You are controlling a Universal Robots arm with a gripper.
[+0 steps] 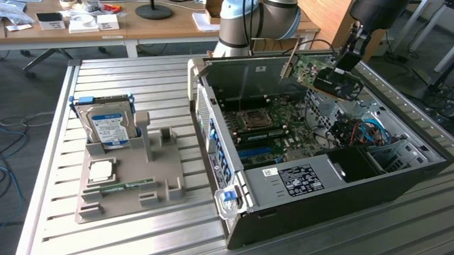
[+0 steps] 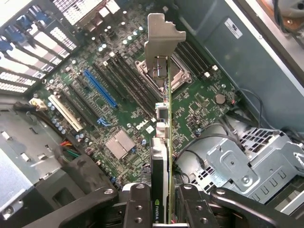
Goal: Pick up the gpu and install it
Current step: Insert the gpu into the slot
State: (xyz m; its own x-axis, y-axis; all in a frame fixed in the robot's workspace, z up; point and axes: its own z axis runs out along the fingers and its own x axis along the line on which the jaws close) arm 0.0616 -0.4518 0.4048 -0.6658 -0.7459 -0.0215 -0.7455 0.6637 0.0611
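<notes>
The gpu (image 1: 317,75), a green card with a black fan block and a silver end bracket, hangs tilted above the far side of the open computer case (image 1: 397,191). My gripper (image 1: 346,62) is shut on it from above. In the wrist view the gpu (image 2: 163,142) appears edge-on, its silver bracket (image 2: 160,40) pointing away from me. The gripper (image 2: 161,211) clamps the card between its two fingers (image 2: 137,204). Below the card lies the motherboard (image 2: 190,109) with a blue slot (image 2: 100,89) and a white slot (image 2: 65,113); the card is clear of both.
A grey parts tray (image 1: 159,175) on the slatted table holds a silver hard drive with a blue-white label (image 1: 110,127), a processor chip (image 1: 101,170) and a RAM stick (image 1: 120,187). Inside the case are a power supply (image 1: 298,178), cables (image 1: 362,133) and a drive cage (image 2: 237,161).
</notes>
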